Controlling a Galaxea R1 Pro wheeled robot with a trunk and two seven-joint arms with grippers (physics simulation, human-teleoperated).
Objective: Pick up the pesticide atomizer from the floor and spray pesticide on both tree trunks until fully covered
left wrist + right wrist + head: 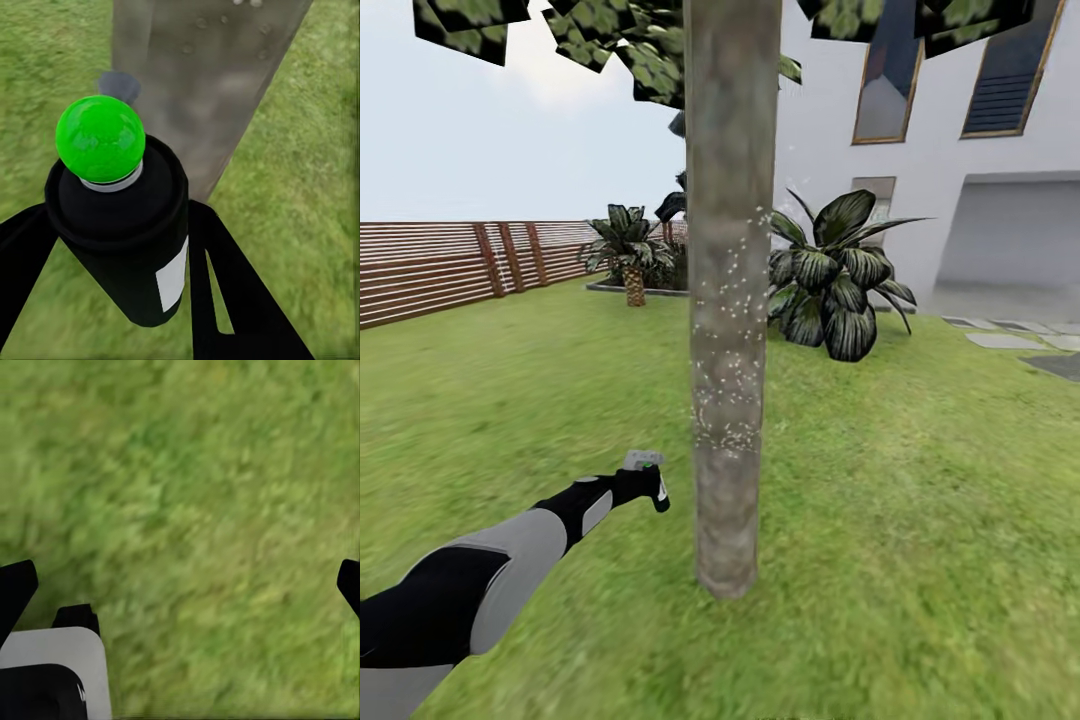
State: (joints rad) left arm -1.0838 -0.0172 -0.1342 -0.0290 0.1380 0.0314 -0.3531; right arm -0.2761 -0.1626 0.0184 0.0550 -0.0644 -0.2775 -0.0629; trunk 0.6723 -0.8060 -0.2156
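A thick grey-brown tree trunk [730,300] rises from the grass [920,520] right in front of me, and white spray specks dot its middle part. My left gripper [650,484] reaches toward the trunk's lower left side and is shut on the pesticide atomizer [644,462]. In the left wrist view the atomizer [124,240] is a black bottle with a white label and a top that shows bright green, held between two black fingers [232,292] and pointing at the trunk [202,82]. My right gripper [181,585] hangs open over bare grass.
Two broad-leaved, palm-like plants [840,275] [628,248] stand behind the trunk. A brown slat fence [450,265] bounds the lawn at the left. At the right is a white house [960,170], with grey paving slabs [1010,340] in front of it.
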